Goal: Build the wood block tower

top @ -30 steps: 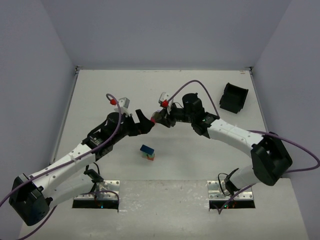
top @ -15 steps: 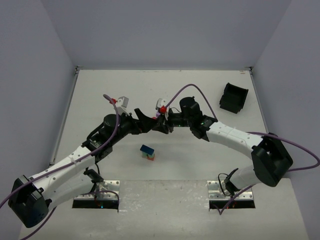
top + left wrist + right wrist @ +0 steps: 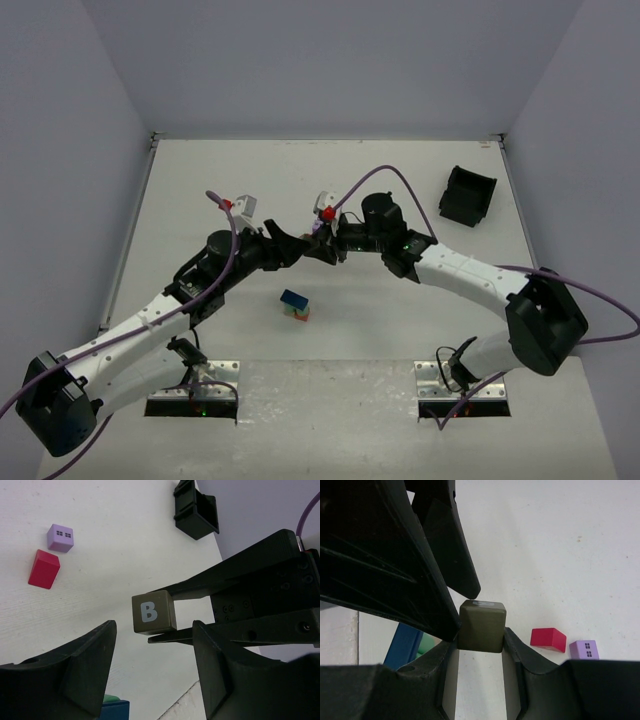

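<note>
The top view showed the L hand [image 3: 288,247] & the R hand [image 3: 326,246] meeting tip to tip above the middle of the white table [image 3: 220,170]. The thing btw them was too small to make out there. The wrist views showed it: a dull olive-brown wooden cube w/ a white letter B [image 3: 154,612]. The R hand's two black fingers [image 3: 520,652] were clamped on it, one on each side, holding it up off the table. The L hand's fingers [image 3: 90,665] were wide apart, one on each side of the cube. In the L wrist view there was a gap on both sides, so it had no grip.

The short tower of wood blocks [image 3: 295,306] stood on the table nearer the arm bases, apart from both hands. It had blue on top, green under that & red low down. The wrist views only caught a bit of its blue & green.

The wrist views showed a red wooden block [image 3: 44,568] & a light purple wooden cube w/ black dots [image 3: 61,536]. They lay just beside each other on the table, not touching.

The black plastic bin [image 3: 468,195] sat near the far R corner, well apart from the rest. Lots of bare table lay on the far side & the L side. Grey walls stood along the table's far, L & R edges.
</note>
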